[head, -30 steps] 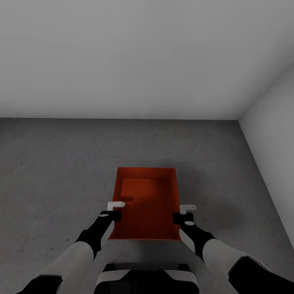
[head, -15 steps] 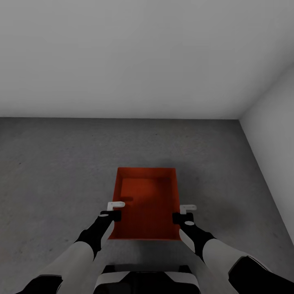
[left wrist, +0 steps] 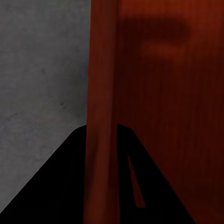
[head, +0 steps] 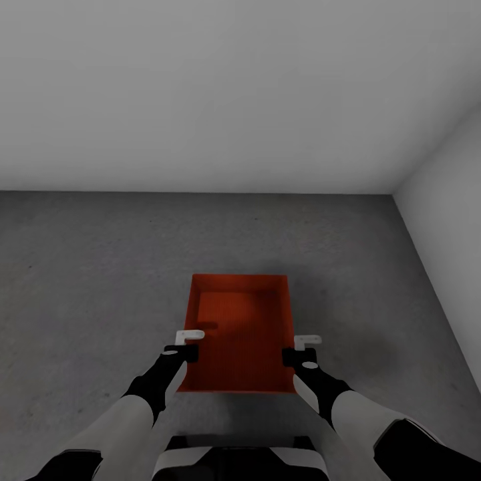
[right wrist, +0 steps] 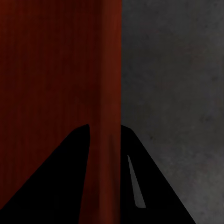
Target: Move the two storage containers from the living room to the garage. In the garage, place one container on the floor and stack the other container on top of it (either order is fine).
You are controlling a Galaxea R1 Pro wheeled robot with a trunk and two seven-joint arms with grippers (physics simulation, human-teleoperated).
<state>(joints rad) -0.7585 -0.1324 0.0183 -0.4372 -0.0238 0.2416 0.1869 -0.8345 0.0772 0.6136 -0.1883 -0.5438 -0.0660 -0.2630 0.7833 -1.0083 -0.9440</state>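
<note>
Bare floor (head: 100, 280) around; walls (head: 441, 200) beyond

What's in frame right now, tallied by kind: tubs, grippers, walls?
Orange-red tubs: 1, held over the grey concrete floor
Grippers: 2, left gripper on the tub's left wall, right gripper on its right wall
White walls: 2, back wall and side wall
Total: 5

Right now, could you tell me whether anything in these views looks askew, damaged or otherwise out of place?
Nothing stands out. The orange-red storage container sits level and square between the left gripper and the right gripper, each astride a side wall. Its walls look straight and intact, and it is empty. The grey concrete floor beneath shows no spills.
</note>
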